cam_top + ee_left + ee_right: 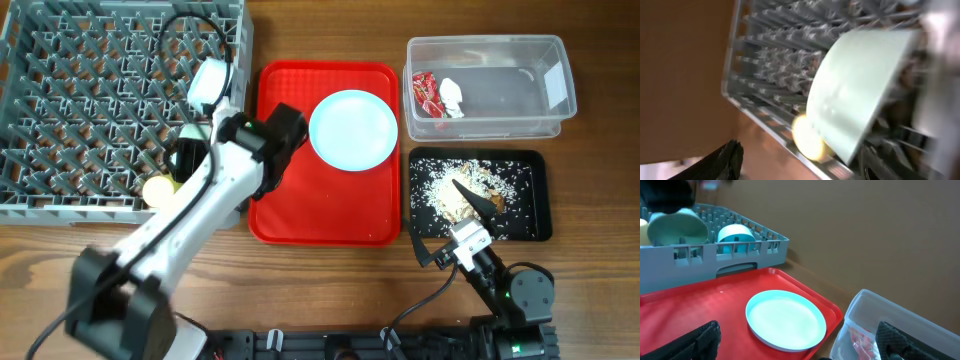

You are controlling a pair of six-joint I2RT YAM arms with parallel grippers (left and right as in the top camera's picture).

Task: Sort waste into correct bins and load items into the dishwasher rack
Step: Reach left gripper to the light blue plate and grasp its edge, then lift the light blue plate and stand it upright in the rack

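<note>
Plate [353,130], pale blue, round: lies flat on the far-right part of the red serving tray [330,212], not yet in the rack. Dishwasher rack [60,100] stands just left of the tray.

In the rack's near-right corner:
- Yellow-green cup [158,190].
- Pale green bowl [855,85], just beside the cup and tipped on its side among the pegs.
- Second bowl [736,239], bluer, farther along the right wall, also on its side.

Left gripper [185,160] is over that corner at the green bowl. Wrist view is blurred, but the fingers [725,161] look spread wide and the visible one is clear of the bowl, so released.

Right gripper [447,222] is over the near-left edge of the black tray [535,228], jaws wide, nothing held.

Rice-like scraps [440,180] are scattered in the black tray. Red snack wrapper [428,93] and crumpled white wrapper [452,97] lie at the left end of the clear tub [520,120].
</note>
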